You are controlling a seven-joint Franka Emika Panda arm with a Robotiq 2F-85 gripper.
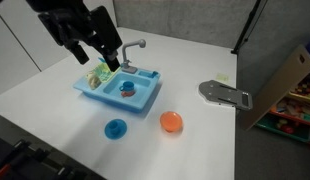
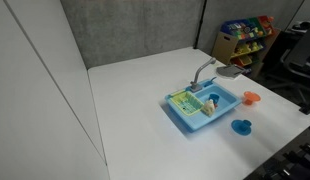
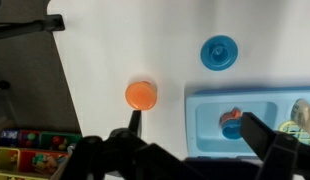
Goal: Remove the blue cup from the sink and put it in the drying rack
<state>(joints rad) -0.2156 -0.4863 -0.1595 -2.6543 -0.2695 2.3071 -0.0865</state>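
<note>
At three o'clock in the wrist view, the light-blue plastic toy sink (image 3: pixel 192 110) is cut off. The black robot pincer (image 3: pixel 191 116) is wide open. The small dark-blue round cup (image 3: pixel 231 127) sits in the basin (image 3: pixel 211 140), blurry.

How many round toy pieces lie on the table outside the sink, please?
2: the blue disc beside the sink, the orange piece beside that disc, all apart. None seem hidden.

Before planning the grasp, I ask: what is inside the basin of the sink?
The blue cup sits in the sink basin, with a small orange-red piece against it. The basin floor around them is bare.
</note>
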